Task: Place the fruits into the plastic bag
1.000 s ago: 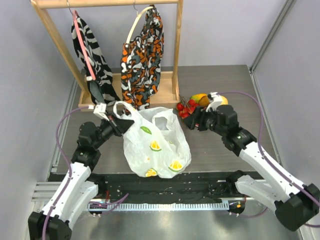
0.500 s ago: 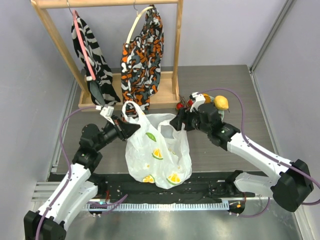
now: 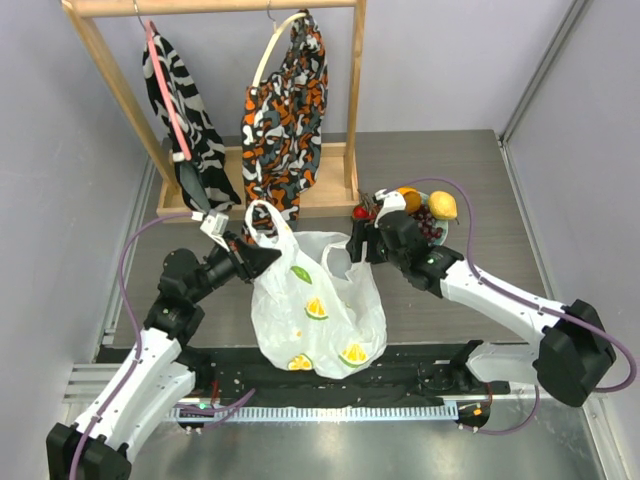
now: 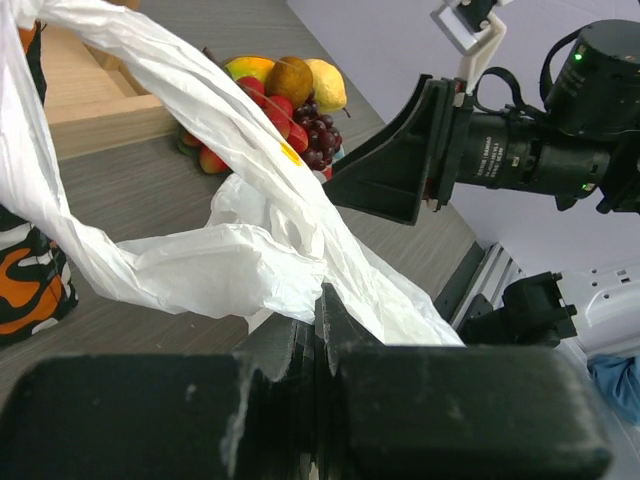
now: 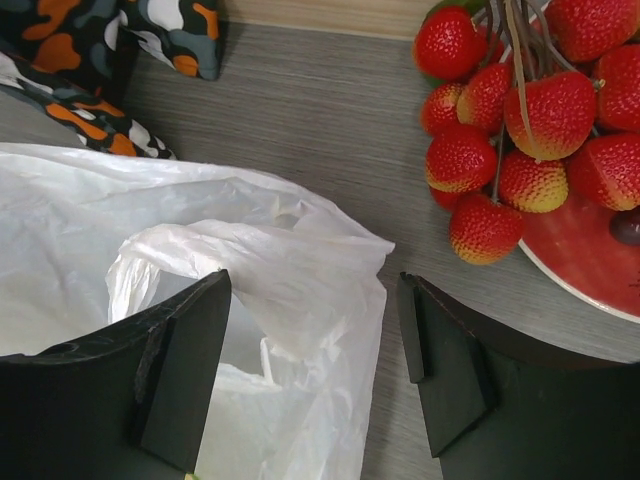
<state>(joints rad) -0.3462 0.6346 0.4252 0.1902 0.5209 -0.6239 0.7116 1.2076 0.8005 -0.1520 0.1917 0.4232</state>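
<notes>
The white plastic bag (image 3: 318,305) with printed citrus slices stands in the middle of the table. My left gripper (image 3: 268,256) is shut on its left handle (image 4: 200,262) and holds it up. My right gripper (image 3: 356,245) is open over the bag's right handle (image 5: 285,262), one finger on each side, not closed on it. The fruits lie on a pale green plate (image 5: 590,270) behind it: red berries (image 5: 510,130), purple grapes (image 3: 430,226), a yellow lemon (image 3: 443,205) and an orange-green mango (image 3: 408,197). They also show in the left wrist view (image 4: 285,100).
A wooden rack (image 3: 215,8) at the back carries a zebra-striped cloth (image 3: 185,115) and an orange-black patterned cloth (image 3: 285,115). Its wooden base (image 3: 330,190) lies just behind the bag and left of the plate. Grey walls close both sides.
My right gripper has left the fruit plate and moved left and down to the bag's right handle. My left gripper moved the left handle slightly to the right; the bag stands about as high as before.
</notes>
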